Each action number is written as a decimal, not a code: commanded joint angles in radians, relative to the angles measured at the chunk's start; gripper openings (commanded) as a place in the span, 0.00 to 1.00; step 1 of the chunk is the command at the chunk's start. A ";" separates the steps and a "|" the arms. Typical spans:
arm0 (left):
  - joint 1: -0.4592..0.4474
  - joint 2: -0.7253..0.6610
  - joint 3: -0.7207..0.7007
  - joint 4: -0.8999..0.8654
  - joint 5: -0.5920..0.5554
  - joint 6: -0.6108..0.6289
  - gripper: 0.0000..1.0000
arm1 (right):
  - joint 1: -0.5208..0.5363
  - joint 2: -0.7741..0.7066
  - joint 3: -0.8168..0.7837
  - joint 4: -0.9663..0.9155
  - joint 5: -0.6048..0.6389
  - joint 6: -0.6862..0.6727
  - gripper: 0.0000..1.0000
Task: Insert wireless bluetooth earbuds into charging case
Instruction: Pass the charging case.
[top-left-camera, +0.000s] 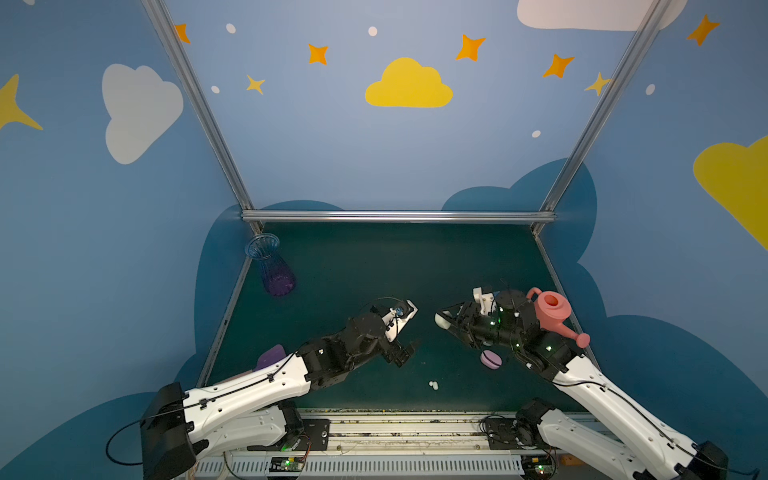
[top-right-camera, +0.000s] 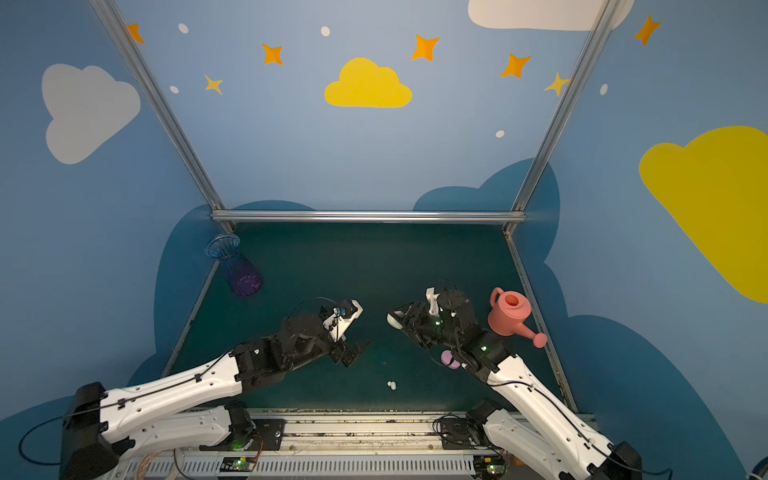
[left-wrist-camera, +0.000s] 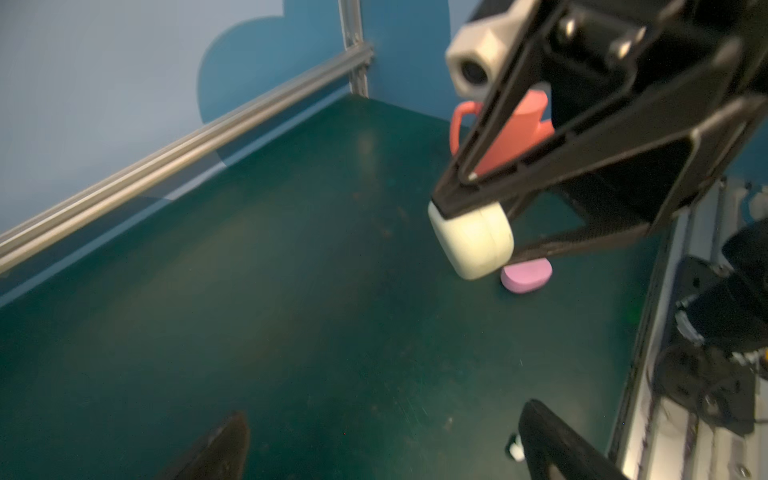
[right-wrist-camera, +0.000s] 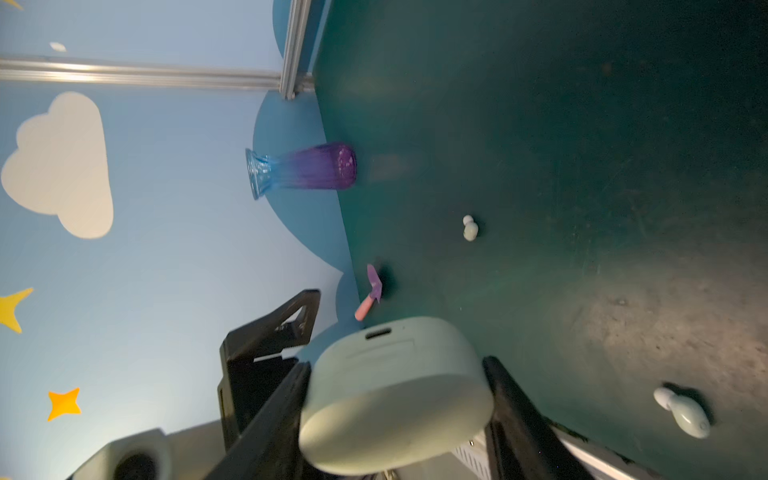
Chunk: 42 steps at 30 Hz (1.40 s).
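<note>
My right gripper (right-wrist-camera: 395, 390) is shut on a pale mint charging case (right-wrist-camera: 386, 415), lid closed, held above the table near its middle in both top views (top-left-camera: 441, 320) (top-right-camera: 392, 320). The left gripper (left-wrist-camera: 386, 432) hangs open and empty to the left of it (top-left-camera: 409, 351), low over the mat. Small whitish earbuds (top-left-camera: 433, 385) (top-right-camera: 392, 385) lie on the green mat near the front edge. The right wrist view shows one earbud (right-wrist-camera: 470, 228) far off and another earbud (right-wrist-camera: 683, 411) closer. A white earbud (left-wrist-camera: 515, 449) peeks out beside a left fingertip.
A lilac-pink oval case (top-left-camera: 490, 359) (left-wrist-camera: 525, 278) lies closed under the right arm. A pink watering can (top-left-camera: 552, 316) stands at the right edge. At the back left there is a blue-purple glass vase (top-left-camera: 272, 270). A purple toy trowel (top-left-camera: 270, 356) lies at the left edge.
</note>
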<state>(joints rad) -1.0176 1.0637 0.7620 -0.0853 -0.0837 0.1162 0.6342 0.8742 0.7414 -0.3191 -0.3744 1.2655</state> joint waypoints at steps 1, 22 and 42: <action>0.054 0.008 0.065 -0.140 0.175 0.083 1.00 | -0.008 0.051 0.080 -0.120 -0.188 -0.160 0.46; 0.073 0.145 0.204 -0.211 0.386 0.386 1.00 | 0.028 0.172 0.188 -0.206 -0.280 -0.275 0.45; 0.002 0.167 0.204 -0.198 0.355 0.459 0.85 | 0.064 0.250 0.251 -0.211 -0.303 -0.301 0.44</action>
<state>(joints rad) -1.0092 1.2415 0.9646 -0.2951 0.2733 0.5655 0.6914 1.1202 0.9546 -0.5297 -0.6640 0.9867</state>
